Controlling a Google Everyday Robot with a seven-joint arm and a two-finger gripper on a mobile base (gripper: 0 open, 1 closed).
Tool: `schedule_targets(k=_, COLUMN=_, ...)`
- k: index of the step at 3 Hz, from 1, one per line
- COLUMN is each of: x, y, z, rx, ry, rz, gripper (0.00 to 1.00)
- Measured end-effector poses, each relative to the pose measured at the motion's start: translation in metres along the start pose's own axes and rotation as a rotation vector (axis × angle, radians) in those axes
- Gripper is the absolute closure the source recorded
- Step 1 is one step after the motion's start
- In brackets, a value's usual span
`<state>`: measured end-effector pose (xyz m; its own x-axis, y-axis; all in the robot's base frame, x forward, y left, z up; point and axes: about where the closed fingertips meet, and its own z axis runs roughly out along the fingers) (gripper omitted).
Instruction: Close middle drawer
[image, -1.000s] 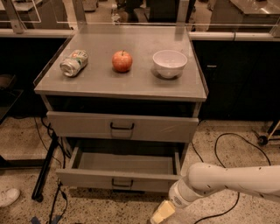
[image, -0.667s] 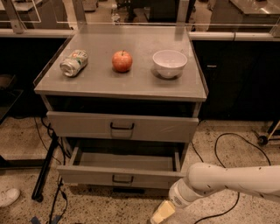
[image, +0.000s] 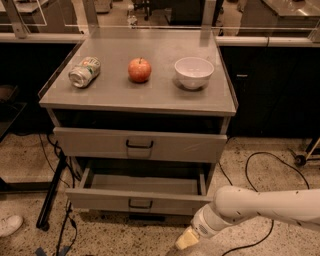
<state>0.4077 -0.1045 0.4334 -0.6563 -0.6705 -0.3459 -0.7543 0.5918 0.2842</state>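
Hanging low at the bottom edge, just over the speckled floor: gripper (image: 186, 240), pale yellowish tip aimed down-left, on a white arm (image: 260, 207) reaching in from the right. Spread or pressed together, cannot tell. Off to its upper right, black cable (image: 248, 165) looping over the floor; far to its left at about the same height, toe of a white shoe (image: 9, 225).

Up and left of the gripper, near but apart: middle drawer (image: 100, 199), pulled out, with a low plain grey front and a small dark loop handle (image: 140, 204) at centre. Higher and further back, taller-fronted upper drawer (image: 95, 142).

Beyond that, grey cabinet top (image: 150, 97) with three things in a row: can (image: 84, 71) on its side far up-left, apple (image: 139, 69) in the middle, white bowl (image: 194, 72) almost straight above the gripper.
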Motion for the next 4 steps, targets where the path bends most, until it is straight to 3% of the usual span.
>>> schedule_targets(k=2, x=0.000, y=0.000, z=0.000, rx=0.000, ry=0.000, rz=0.000, gripper=0.82)
schedule_targets(k=3, x=-0.010, y=-0.008, z=-0.002, rx=0.018, ry=-0.019, rz=-0.021, gripper=1.00)
schedule_targets(k=4, x=-0.025, y=-0.019, z=-0.004, rx=0.056, ry=-0.046, rz=-0.045, gripper=1.00)
